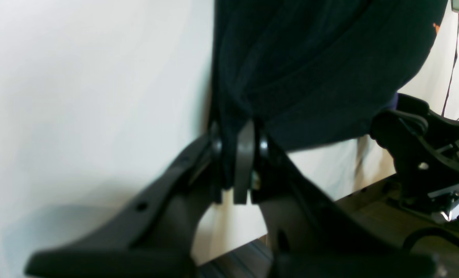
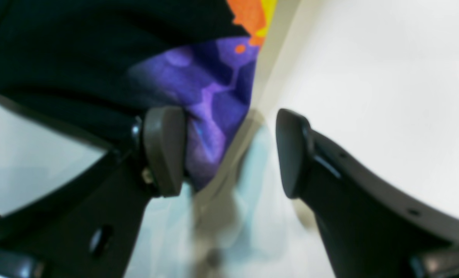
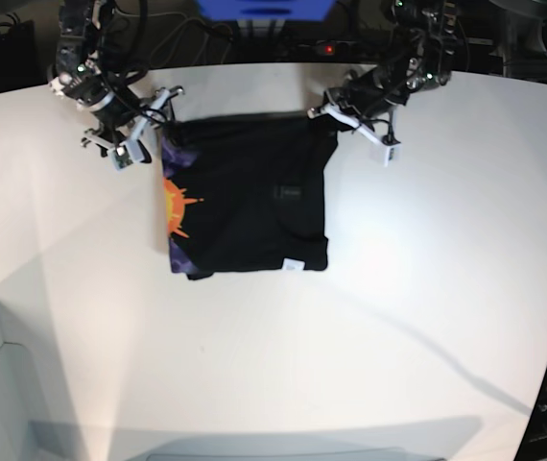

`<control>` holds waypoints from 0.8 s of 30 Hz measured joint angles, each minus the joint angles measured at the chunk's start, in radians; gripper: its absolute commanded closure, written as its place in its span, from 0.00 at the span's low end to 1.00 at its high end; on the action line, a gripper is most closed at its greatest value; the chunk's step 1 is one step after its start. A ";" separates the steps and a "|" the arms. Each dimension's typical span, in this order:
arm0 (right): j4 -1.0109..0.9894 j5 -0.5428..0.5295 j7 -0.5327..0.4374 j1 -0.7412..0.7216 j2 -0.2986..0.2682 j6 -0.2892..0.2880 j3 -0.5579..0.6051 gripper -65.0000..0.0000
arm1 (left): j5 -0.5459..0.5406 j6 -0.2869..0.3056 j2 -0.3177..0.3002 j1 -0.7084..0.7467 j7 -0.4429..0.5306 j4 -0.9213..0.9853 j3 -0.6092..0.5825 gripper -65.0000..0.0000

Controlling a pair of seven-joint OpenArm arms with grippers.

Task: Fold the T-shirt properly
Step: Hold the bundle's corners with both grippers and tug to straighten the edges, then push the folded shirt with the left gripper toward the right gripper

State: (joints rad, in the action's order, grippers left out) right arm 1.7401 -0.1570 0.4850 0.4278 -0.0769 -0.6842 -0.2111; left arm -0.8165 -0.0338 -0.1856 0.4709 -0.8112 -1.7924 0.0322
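T-shirt (image 3: 245, 202) folded on white desk (image 3: 427, 288) — left gripper (image 1: 239, 154) jaws pinch its corner; right gripper (image 2: 229, 154) jaws wide, beside its edge.

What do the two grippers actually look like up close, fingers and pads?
Both look alike: the left gripper and the right gripper have matte black fingers that curve inward, with small holes along the sides. Each tip carries a rounded grey-brown pad fixed with small screws. In the base view, white parts and dark cables show on both arms.

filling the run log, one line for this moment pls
left gripper: shut on T-shirt corner | right gripper: open beside shirt | fold unfinished
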 measured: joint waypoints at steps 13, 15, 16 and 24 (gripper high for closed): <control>0.147 -0.003 -0.005 -0.003 0.003 0.000 -0.003 0.43 | 0.006 -0.008 -0.013 0.062 0.000 -0.193 0.046 0.53; 0.167 -0.004 -0.004 -0.003 0.003 0.000 -0.003 0.43 | -0.003 -0.008 -0.010 0.075 0.001 -0.212 0.087 0.53; 0.174 -0.004 -0.004 -0.003 0.003 0.000 -0.003 0.43 | -0.024 -0.008 -0.010 0.075 -0.001 -0.210 0.110 0.53; 0.178 -0.001 0.000 -0.026 0.003 0.000 -0.003 0.43 | -0.211 -0.007 -0.011 0.007 -0.011 -0.190 0.290 0.45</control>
State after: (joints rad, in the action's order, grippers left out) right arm 1.9182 -0.1577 0.4850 0.4023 -0.0738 -0.6842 -0.2142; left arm -1.0275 -0.0406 -0.1970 0.4782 -0.8227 -1.9827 0.3218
